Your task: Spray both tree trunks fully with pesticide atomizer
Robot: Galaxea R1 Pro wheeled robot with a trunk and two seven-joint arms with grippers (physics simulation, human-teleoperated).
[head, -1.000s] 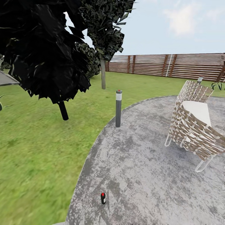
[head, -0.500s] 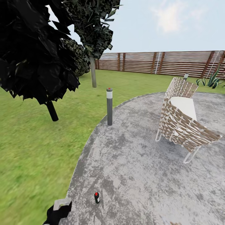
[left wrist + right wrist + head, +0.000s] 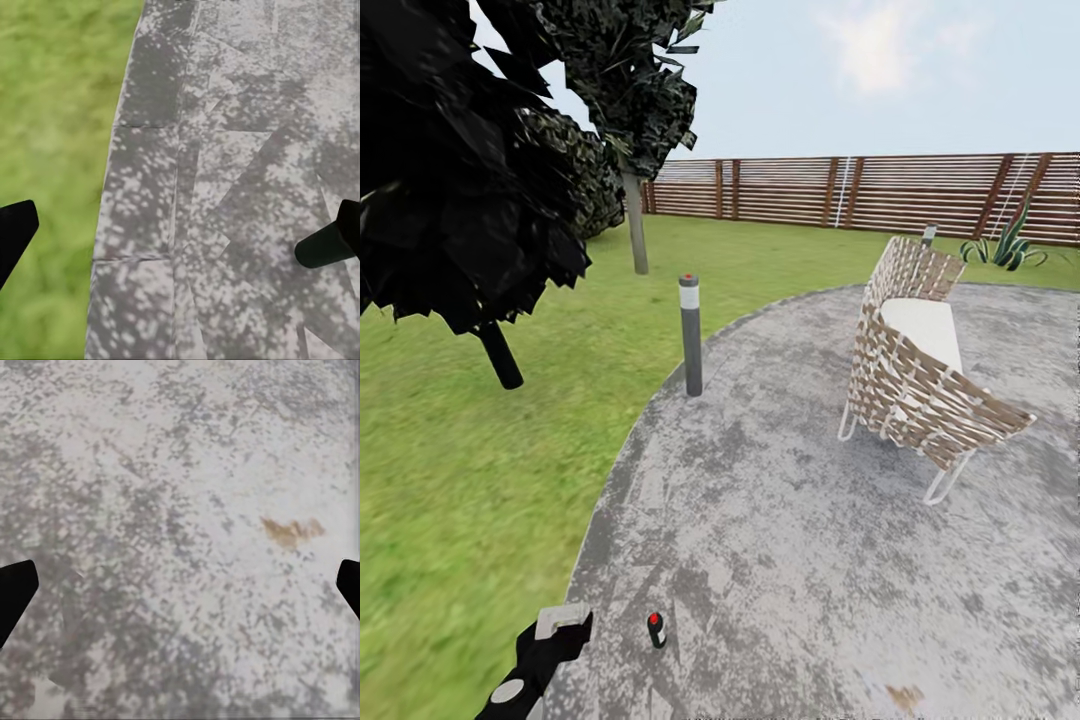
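Head view is taken up by the green lawn (image 3: 450, 480) from 7 to 10 o'clock and a grey mottled paved circle (image 3: 830, 520) from 3 to 6 o'clock, with a slatted wooden fence (image 3: 880, 190) across 12 to 2 o'clock. Dark-leaved trees (image 3: 470, 160) are seen at 10 to 11 o'clock, and a pale thin trunk (image 3: 635, 225) stands behind them. A woven chair (image 3: 915, 375) sits at 3 o'clock, a grey bollard light (image 3: 690, 335) near centre. The left gripper (image 3: 555, 632) is seen at 7 o'clock, over the paving edge; in the left wrist view its fingers (image 3: 326, 244) are spread wide, with nothing held. The right gripper (image 3: 180, 585) is likewise wide open and empty over bare paving. The pesticide atomizer (image 3: 656, 629), small, dark and red-capped, stands upright on the paving at 6 o'clock, near the left gripper but apart from it. For a clean pick, the left gripper should be brought over the bottle, lowered around its body and closed squarely, lest it be tipped.
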